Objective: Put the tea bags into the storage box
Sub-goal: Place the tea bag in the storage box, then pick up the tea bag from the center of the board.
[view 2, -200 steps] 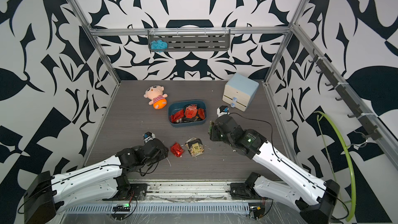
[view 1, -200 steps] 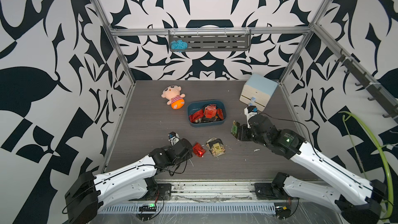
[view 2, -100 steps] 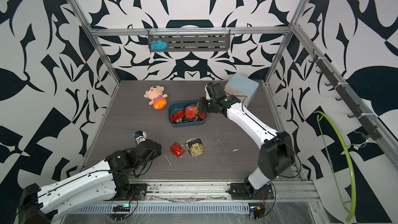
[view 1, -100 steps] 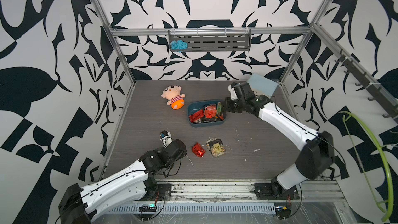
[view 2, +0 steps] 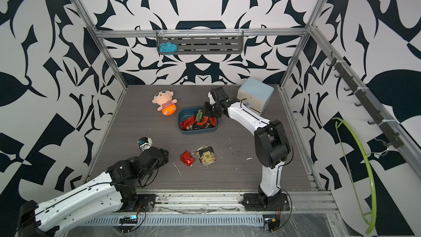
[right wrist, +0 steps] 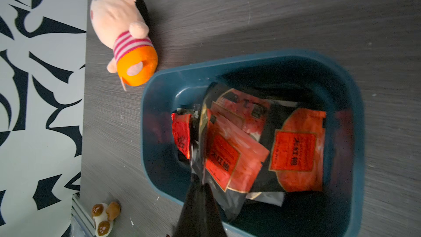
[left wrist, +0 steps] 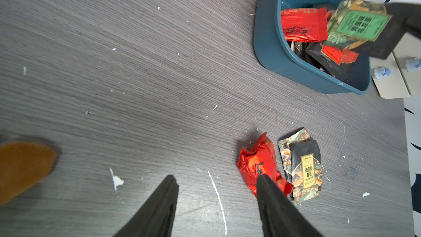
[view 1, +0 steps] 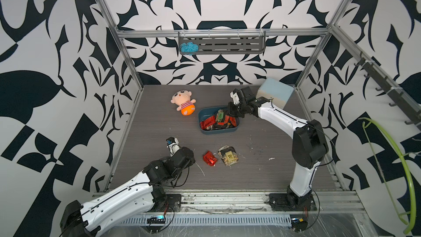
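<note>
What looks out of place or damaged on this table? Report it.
A crumpled red tea bag and, beside it, a creased black tea bag with a yellowish label lie on the table, outside the storage box. White scraps litter the surface.

Plush doll (view 1: 183, 102): I see it lying on the counter (view 1: 268, 174), toward the back.
Cabinet (view 1: 276, 92): cream, pale blue top, back right corner.
Wall rack (view 1: 227, 45): I spot a blue tangle (view 1: 188, 48) at one end.
</note>
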Motion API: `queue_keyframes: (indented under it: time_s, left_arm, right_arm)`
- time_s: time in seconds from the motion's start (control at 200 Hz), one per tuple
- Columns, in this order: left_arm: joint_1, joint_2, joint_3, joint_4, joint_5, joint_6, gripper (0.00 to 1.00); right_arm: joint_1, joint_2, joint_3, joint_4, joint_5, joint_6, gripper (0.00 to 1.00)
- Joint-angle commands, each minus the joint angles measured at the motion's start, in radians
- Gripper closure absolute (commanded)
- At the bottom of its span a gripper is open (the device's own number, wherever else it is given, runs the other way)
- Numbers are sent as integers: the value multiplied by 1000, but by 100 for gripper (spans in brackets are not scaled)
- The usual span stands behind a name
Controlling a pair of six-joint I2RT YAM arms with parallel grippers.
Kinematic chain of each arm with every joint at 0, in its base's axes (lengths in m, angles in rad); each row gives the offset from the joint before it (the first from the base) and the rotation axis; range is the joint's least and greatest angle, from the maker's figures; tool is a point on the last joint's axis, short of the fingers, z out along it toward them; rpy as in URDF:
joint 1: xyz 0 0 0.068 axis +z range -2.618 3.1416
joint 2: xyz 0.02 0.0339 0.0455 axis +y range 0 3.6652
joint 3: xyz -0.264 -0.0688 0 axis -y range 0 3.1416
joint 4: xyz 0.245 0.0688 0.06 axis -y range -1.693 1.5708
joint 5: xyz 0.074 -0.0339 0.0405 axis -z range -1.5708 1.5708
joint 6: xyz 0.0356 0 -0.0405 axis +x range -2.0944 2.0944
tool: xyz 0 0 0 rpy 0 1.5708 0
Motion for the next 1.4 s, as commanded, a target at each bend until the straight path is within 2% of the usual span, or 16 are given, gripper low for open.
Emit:
queue_keyframes:
  time_s: [0.0,0.085,0.24,0.305,0.395,0.505,0.67,0.8,1.035,1.24,1.395]
  left_arm:
    - [4,-6,10,-35,0,6,39]
    - [4,-7,23,-35,20,20,39]
    - [4,-1,59,-17,80,39,39]
    - [4,8,72,0,110,48,40]
    - [2,25,80,38,154,54,40]
    - [2,56,87,107,225,63,43]
    - [-27,162,132,175,282,68,47]
    - [-81,295,210,206,284,83,49]
    - [-129,581,372,238,328,111,58]
    - [-131,730,425,269,366,87,68]
    - [-128,816,453,278,370,74,83]
  right_arm:
    - [-28,-83,-43,-22,37,-11,97]
    - [-45,-143,-74,-67,96,-49,93]
    - [-65,-279,-97,-181,234,-138,61]
    - [-66,-343,-105,-235,292,-170,55]
    - [-67,-448,-146,-281,324,-200,54]
    - [-66,-583,-227,-308,291,-207,54]
    - [-66,-780,-395,-286,170,-165,54]
    - [-66,-871,-533,-249,42,-121,54]
    - [-63,-942,-797,-108,-108,-7,54]
    - [-32,-911,-912,-41,-106,58,54]
    - [13,-867,-948,28,-97,81,55]
